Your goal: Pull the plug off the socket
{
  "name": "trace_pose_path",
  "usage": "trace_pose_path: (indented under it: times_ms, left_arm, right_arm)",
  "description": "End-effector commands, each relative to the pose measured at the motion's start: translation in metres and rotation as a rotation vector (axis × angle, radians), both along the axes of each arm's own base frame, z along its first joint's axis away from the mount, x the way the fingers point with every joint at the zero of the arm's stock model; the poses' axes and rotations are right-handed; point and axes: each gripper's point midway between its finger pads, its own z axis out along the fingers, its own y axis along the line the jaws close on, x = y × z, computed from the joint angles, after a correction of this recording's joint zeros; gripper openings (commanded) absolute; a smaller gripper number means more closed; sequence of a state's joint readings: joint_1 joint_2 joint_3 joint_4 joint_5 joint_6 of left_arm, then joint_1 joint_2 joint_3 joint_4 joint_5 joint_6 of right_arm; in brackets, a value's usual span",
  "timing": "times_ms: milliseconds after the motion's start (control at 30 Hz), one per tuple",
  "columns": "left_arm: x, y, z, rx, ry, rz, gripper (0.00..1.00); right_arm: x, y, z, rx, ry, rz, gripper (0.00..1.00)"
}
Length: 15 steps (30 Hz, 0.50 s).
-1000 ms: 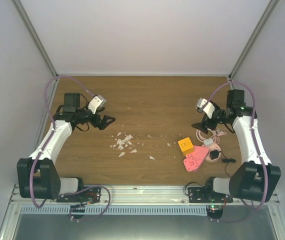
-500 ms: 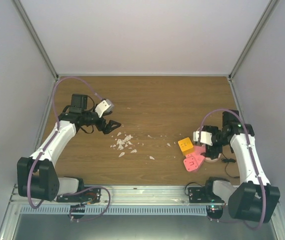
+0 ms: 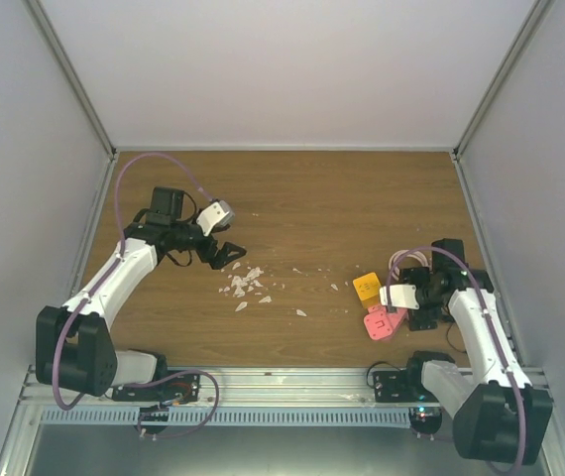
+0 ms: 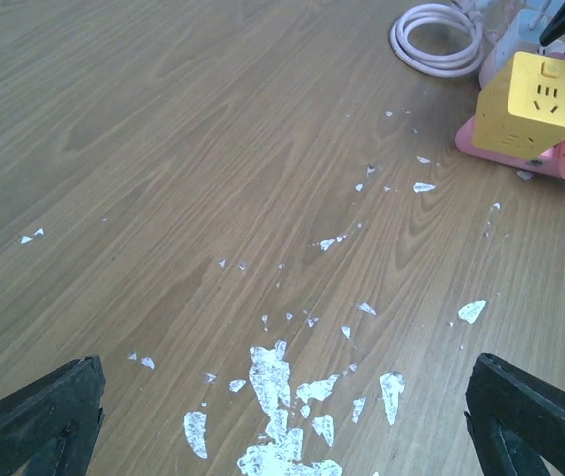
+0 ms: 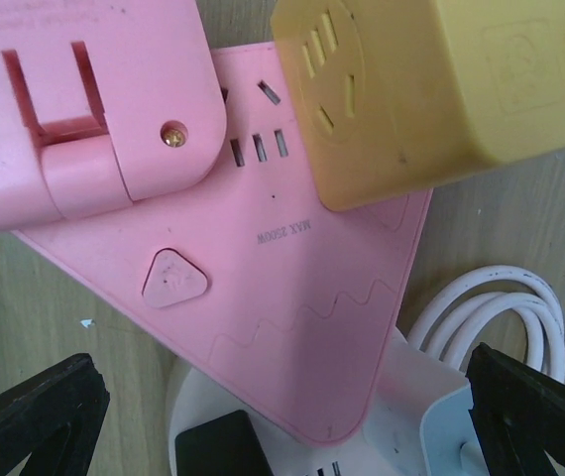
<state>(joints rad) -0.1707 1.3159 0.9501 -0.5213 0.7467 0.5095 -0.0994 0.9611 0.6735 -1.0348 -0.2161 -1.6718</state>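
The socket, a flat pink triangle, fills the right wrist view. A yellow cube and a small pink square block sit on its far edge. Its near corner lies over a white round base that carries a black plug. My right gripper is open, close above the triangle, with a finger to each side. In the top view it covers the triangle, beside the cube and the block. My left gripper is open and empty above white flecks.
A coiled white cable lies just right of the triangle, also far off in the left wrist view. White flecks are scattered over the middle of the wooden table. Grey walls close in the left, right and back.
My right arm has swung in from behind the sockets and come down low over the pink triangle. My left gripper has moved right, toward the white flecks.
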Motion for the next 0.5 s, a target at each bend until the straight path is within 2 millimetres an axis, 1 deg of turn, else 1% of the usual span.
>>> trace_pose_path:
  times_ms: [0, 167, 333, 367, 467]
  left_arm:
    - [0.005, -0.006, 0.006, 0.015, -0.043, -0.019, 0.99]
    - [0.003, -0.007, 0.007, 0.019, -0.047, -0.022, 0.99]
    - [0.002, -0.008, 0.008, 0.015, -0.052, -0.025, 0.99]
    - [0.003, -0.008, 0.009, 0.014, -0.055, -0.025, 0.99]
    - [0.002, -0.008, 0.008, 0.013, -0.050, -0.027, 0.99]
  right_arm:
    - [0.010, -0.001, -0.003, -0.040, -0.042, 0.028, 1.00]
    - [0.017, -0.001, -0.012, -0.068, -0.044, 0.014, 1.00]
    - [0.016, -0.001, -0.025, -0.094, -0.010, 0.009, 1.00]
    - [0.018, 0.004, -0.026, -0.098, -0.014, 0.033, 1.00]
    - [0.026, 0.006, -0.027, -0.100, -0.025, 0.030, 0.99]
